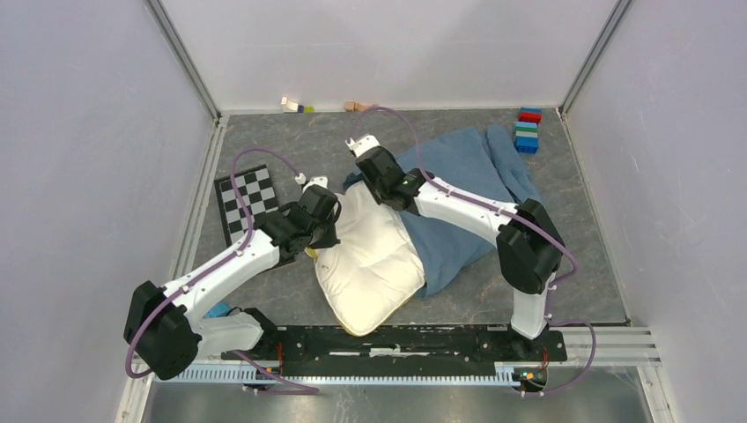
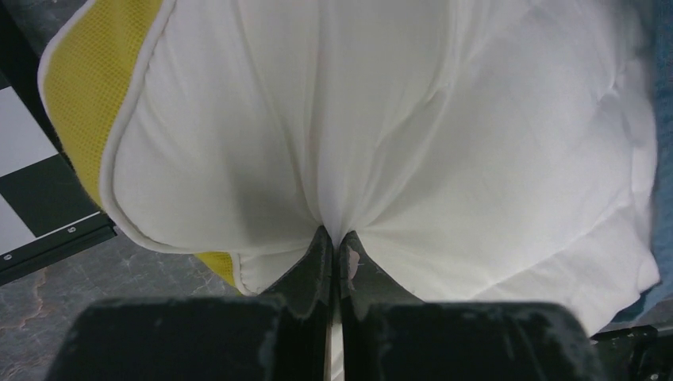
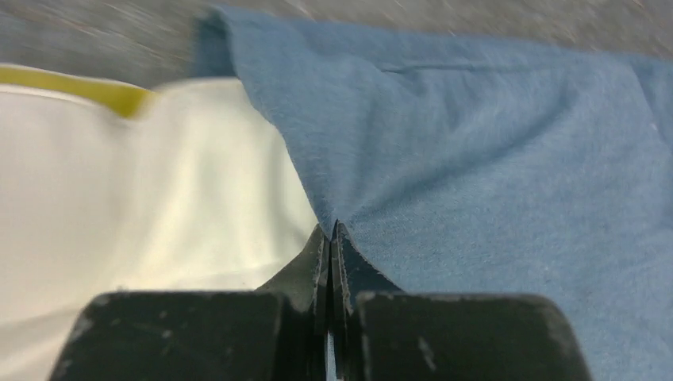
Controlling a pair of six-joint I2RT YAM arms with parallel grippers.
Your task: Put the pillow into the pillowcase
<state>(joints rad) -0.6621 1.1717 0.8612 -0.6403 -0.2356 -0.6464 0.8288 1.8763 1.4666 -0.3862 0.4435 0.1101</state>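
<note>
Left fingers (image 2: pixel 314 266) tight on puckered cream pillow (image 2: pixel 476 159) (yellow mesh edge)

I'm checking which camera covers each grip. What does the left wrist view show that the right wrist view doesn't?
Only left wrist: the left hand pinching a fold of the pillow, and a checkerboard beside it. Only right wrist: the right hand pinching the pillowcase edge. Both: the white pillow with its yellow band, plus blue pillowcase cloth.
</note>
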